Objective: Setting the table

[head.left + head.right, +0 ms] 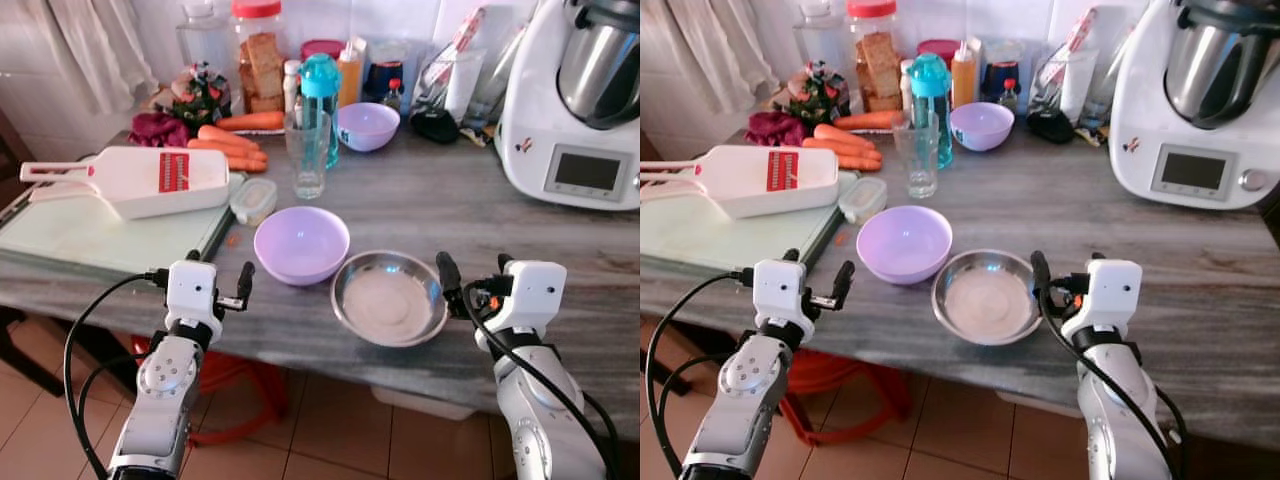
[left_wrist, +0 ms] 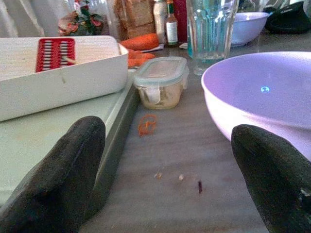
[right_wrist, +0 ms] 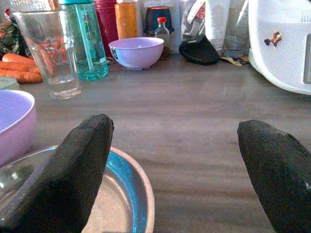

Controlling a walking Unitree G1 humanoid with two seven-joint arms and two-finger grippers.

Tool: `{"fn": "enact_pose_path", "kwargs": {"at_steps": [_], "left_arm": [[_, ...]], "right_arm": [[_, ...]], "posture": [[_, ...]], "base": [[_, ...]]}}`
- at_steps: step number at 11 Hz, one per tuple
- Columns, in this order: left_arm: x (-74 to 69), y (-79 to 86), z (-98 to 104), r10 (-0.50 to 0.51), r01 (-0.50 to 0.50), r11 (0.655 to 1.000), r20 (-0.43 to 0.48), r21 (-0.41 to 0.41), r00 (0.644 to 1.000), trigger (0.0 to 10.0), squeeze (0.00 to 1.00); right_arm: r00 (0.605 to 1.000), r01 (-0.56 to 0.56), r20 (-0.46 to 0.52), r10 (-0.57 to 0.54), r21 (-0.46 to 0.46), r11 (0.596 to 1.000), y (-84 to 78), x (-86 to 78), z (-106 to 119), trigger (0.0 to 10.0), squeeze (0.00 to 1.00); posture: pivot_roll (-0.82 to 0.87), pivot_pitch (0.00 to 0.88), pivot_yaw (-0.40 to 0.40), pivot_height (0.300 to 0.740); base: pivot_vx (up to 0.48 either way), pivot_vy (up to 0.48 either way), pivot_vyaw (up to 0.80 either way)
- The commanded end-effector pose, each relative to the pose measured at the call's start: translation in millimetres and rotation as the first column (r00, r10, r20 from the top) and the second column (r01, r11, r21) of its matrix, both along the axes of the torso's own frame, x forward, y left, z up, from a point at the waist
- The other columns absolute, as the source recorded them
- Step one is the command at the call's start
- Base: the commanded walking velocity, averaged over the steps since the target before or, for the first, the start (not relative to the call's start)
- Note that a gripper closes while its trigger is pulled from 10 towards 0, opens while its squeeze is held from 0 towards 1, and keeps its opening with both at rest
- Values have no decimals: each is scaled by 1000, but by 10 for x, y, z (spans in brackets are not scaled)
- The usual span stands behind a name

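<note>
No brand name or legible text can be made out on any item. The white mandoline slicer (image 1: 135, 180), at centre left of the left eye view, carries a red panel, but its markings are too small to read. The white kitchen machine (image 1: 580, 100), at upper right, shows a grey display with no readable characters and a small sticker on its side.

The lilac bowl (image 1: 301, 243) sits on the grey countertop (image 1: 430, 210) near the middle of the frame. The steel bowl (image 1: 389, 297) stands just beside it, lower and to the right, close to the counter's front edge.

The left gripper (image 1: 218, 280) is at lower left, near the front edge of the counter. Its fingers are spread apart and hold nothing. The lilac bowl lies just to the right of it; in the left wrist view the bowl's rim reaches behind one finger (image 2: 272, 174).

The right gripper (image 1: 472, 275) is at lower right, also released and empty. One finger stands just beside the right rim of the steel bowl; whether it touches the rim cannot be determined.

A clear glass (image 1: 306, 153), a teal bottle (image 1: 320, 100) and a second lilac bowl (image 1: 367, 126) stand in the upper centre. A green cutting board (image 1: 90, 235) lies under the slicer.
</note>
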State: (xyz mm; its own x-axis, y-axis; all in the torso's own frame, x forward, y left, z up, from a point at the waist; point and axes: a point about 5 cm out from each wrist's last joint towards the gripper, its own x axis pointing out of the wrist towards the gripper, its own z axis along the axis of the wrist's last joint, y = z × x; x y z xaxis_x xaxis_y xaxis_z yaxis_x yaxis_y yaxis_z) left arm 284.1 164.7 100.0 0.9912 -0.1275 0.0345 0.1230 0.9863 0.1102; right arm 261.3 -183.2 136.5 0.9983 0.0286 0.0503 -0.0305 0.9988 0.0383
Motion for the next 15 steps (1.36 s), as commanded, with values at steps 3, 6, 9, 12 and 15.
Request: {"fn": "enact_pose_path", "kwargs": {"at_steps": [3, 6, 9, 12, 15], "left_arm": [[0, 2, 21, 13, -14, 1000, 3, 12, 1000, 10000, 0], [-5, 9, 3, 14, -14, 1000, -3, 17, 1000, 10000, 0], [-14, -4, -17, 10, -10, 1000, -8, 19, 1000, 10000, 0], [-14, -17, -38, 5, -5, 1000, -14, 22, 1000, 10000, 0], [-21, -39, -57, -2, 2, 1000, -18, 23, 1000, 10000, 0]], "right_arm": [[1000, -1, 20, 1, -1, 1000, 3, 3, 34, 10000, 0], [999, -8, 31, 8, 1, 1000, 15, -3, 46, 10000, 0], [1000, 10, 27, -10, 14, 1000, -15, -4, 44, 10000, 0], [999, 32, 13, -32, 13, 999, -40, 1, 21, 10000, 0], [999, 34, 36, -32, -43, 998, -27, 3, 24, 10000, 0]], "posture": [[15, 0, 33, 740], [15, 0, 32, 740], [14, 0, 33, 740], [13, 0, 33, 740], [10, 0, 30, 740]], "base": [[-291, 0, 0], [-300, 0, 0], [-305, 0, 0], [-311, 0, 0], [-311, 0, 0]]}}
